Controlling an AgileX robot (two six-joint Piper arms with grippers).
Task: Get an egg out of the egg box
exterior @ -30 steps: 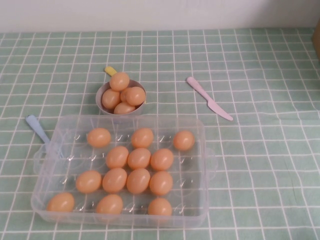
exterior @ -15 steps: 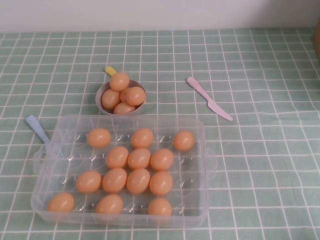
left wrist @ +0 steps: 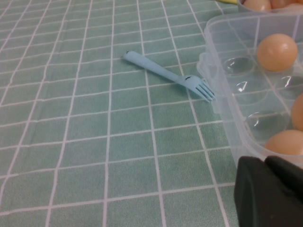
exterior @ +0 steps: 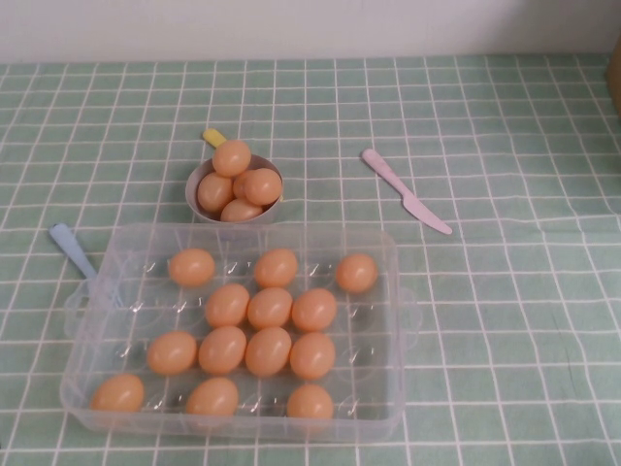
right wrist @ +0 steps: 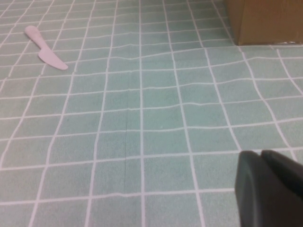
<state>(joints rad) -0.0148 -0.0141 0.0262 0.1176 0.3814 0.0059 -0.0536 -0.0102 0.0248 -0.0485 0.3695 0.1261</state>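
Your egg box (exterior: 105,291), a clear plastic tray with moulded dimples, sits on the green checked tablecloth (exterior: 505,320) on your left-hand half of the table, and it holds thirteen orange-tan eggs. The egg (exterior: 356,273) nearest the box's far right corner lies alone in its dimple, apart from the rest. Just beyond the box stands a small greyish-lilac bowl (exterior: 200,175) heaped with more eggs. A blue plastic fork (left wrist: 165,75) lies against the box's left side, tines touching the wall. A pink plastic knife (exterior: 406,191) lies off to the right, well apart from the box.

Your left gripper (left wrist: 270,194) hovers low beside the box's near left corner; your right gripper (right wrist: 272,189) hovers over bare cloth, a cardboard box (right wrist: 265,19) beyond it. Each appears only as a dark corner, so neither one's grip can be made out.
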